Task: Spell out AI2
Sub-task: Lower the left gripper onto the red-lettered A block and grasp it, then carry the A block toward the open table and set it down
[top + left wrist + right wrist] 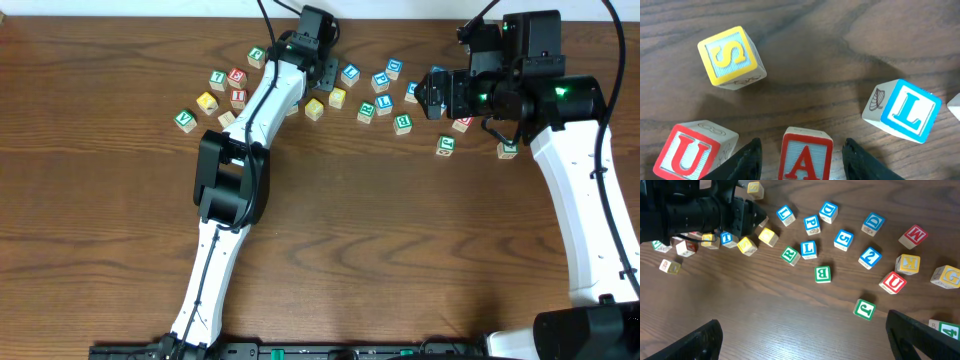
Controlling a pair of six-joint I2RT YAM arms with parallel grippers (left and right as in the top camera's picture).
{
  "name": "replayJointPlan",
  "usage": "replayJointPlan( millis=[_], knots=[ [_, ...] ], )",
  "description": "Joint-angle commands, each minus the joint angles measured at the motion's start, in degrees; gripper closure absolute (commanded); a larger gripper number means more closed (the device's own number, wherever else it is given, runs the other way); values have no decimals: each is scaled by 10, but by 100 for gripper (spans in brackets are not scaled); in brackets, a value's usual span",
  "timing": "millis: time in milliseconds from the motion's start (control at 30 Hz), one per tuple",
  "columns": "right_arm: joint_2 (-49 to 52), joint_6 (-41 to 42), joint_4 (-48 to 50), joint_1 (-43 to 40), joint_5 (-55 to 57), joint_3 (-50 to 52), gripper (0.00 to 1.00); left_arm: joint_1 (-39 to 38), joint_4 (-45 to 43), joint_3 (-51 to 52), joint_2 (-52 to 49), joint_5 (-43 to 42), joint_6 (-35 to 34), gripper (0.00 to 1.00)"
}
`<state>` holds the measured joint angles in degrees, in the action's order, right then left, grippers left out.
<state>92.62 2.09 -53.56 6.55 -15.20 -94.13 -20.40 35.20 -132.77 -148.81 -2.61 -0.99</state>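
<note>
A red A block [805,159] stands on the wood between the jaws of my left gripper [802,145], which is open with a gap on each side of the block. In the overhead view this gripper [320,66] is over the block cluster at the back and hides the A. A blue 2 block [870,257] lies among the loose blocks in the right wrist view. A blue block with a single stroke, I or 1 [729,238], sits next to the left arm there. My right gripper [802,335] is open and empty over the right part of the cluster [437,92].
Around the A lie a red U [690,152], a yellow S [730,55] and a blue L [902,111]. Several more letter blocks are scattered along the back of the table [320,240], among them green J [864,309], green B [822,274] and red U [892,282].
</note>
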Motion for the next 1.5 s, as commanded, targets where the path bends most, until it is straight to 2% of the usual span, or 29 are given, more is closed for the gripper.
replayJointPlan(
  millis=[0,533,767,1167,1467],
  knots=[
    [1,-5,-1,-1,2,-1,1,0,-9,11,-13,7,8,49],
    [1,-5,-1,-1,2,-1,1,0,-16,13,-26,7,8,50],
    [1,-5,-1,-1,2,-1,1,0,-17,13,-28,7,7,59],
    [1,-5,-1,-1,2,-1,1,0,-19,11,-28,7,5,70],
    [1,-5,-1,-1,2,-1,1,0,-15,5,13,8,-12,72]
  ],
)
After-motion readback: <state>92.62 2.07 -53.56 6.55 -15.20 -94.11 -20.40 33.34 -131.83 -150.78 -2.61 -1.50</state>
